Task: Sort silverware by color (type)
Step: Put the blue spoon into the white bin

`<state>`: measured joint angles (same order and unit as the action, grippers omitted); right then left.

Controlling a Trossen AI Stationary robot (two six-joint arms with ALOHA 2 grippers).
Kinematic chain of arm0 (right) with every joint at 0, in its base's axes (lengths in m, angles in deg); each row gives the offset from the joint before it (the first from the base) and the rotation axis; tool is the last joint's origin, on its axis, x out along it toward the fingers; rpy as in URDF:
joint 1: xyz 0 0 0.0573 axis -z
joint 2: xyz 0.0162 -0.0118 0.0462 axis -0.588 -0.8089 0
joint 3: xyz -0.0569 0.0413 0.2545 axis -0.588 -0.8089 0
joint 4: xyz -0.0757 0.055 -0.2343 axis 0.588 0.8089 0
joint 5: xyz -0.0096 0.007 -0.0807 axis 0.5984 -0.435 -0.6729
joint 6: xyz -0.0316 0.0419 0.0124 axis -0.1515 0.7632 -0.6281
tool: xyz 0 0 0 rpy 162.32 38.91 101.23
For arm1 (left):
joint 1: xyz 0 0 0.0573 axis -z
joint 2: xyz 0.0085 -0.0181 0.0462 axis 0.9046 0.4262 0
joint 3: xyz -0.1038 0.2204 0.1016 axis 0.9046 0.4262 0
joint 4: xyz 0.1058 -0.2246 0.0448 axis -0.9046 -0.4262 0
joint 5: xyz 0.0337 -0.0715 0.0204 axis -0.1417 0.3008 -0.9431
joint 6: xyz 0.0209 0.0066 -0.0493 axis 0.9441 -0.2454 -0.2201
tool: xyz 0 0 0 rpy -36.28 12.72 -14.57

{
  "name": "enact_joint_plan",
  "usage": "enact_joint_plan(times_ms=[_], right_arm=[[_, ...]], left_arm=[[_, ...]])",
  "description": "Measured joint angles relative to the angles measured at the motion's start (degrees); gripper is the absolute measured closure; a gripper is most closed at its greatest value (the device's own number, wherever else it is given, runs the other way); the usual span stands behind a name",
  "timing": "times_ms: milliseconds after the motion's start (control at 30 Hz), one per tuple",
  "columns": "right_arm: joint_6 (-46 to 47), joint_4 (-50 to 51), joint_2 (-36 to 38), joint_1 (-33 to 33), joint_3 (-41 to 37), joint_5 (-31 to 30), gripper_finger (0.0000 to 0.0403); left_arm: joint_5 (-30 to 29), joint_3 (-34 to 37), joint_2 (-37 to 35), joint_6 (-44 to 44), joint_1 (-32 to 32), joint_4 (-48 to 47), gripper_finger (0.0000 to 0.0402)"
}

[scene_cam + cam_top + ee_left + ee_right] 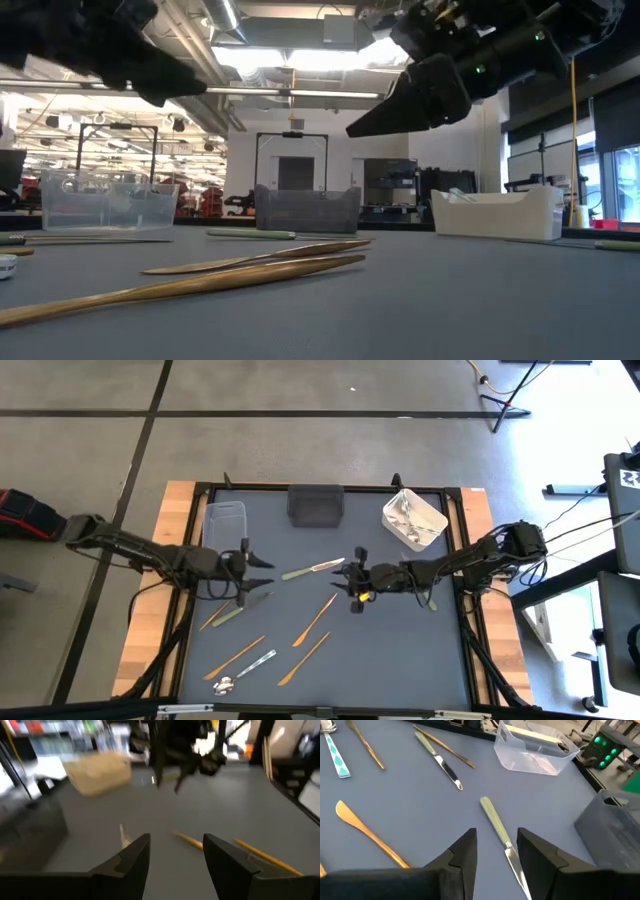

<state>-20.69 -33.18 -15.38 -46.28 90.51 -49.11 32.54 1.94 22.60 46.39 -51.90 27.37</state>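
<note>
Silverware lies scattered on the grey mat. A pale green-handled knife lies between the two grippers. Copper-gold pieces lie nearer the front, beside a silver spoon and a green-handled piece. My right gripper hangs open beside the tip of the knife, both fingers on the front side of its blade, raised off the table in the low view. My left gripper is open too and hovers at mid-left; its wrist view shows copper pieces ahead.
Three tubs stand along the far edge: a clear one, a dark grey one, and a white one holding silver pieces. Another pale piece lies under the right arm. Bare mat shows at the right front.
</note>
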Motion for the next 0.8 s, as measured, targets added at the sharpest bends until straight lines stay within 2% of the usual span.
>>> enact_joint_plan(times_ms=[167,433,633,800], right_arm=[[-1.17,-0.85,0.0,0.11,0.0,2.77,0.0274],[-0.51,-2.15,0.0,-0.46,-0.02,1.81,0.0274],[0.34,-3.41,0.0,-2.96,-0.02,1.28,0.0274],[1.13,-4.71,0.0,-4.73,-0.02,-0.99,0.0274]], left_arm=[[-1.83,-11.25,7.47,-12.19,8.42,-15.48,0.0223],[-3.06,-32.24,22.21,-28.88,18.78,-42.24,0.0223],[-2.01,-40.06,32.45,-31.93,26.37,-47.83,0.0223],[3.09,-41.31,39.15,-33.93,29.94,-50.17,0.0223]])
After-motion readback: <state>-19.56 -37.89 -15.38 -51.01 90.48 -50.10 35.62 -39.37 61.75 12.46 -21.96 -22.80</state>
